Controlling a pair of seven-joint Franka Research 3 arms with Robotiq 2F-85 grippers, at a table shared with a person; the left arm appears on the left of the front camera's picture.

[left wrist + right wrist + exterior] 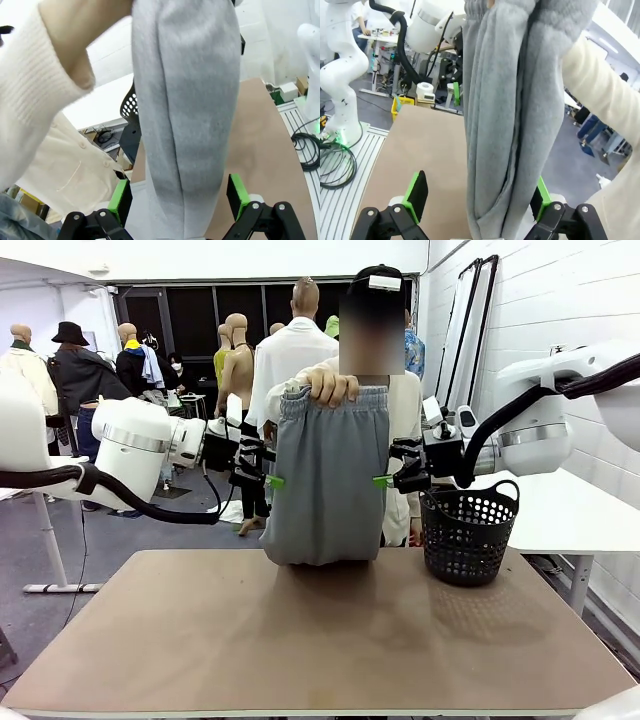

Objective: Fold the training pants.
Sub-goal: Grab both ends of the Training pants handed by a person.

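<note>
The training pants [325,475] are light grey jersey and hang doubled over from the person's hand [333,388], which grips the gathered waistband. The lower fold touches the table [300,640] at its far edge. My left gripper [268,472] is at the pants' left edge and my right gripper [392,468] at the right edge, both at mid height. In the left wrist view the pants [185,110] hang between the gripper's [179,200] wide-apart green pads. The right wrist view shows the pants [505,125] inside that gripper's [479,197] open jaws too. Neither gripper pinches the cloth.
A black perforated basket [468,530] stands on the table's far right, close below my right gripper. The person's cream sleeve [35,100] reaches in near the left gripper. The brown tabletop in front of the pants is bare.
</note>
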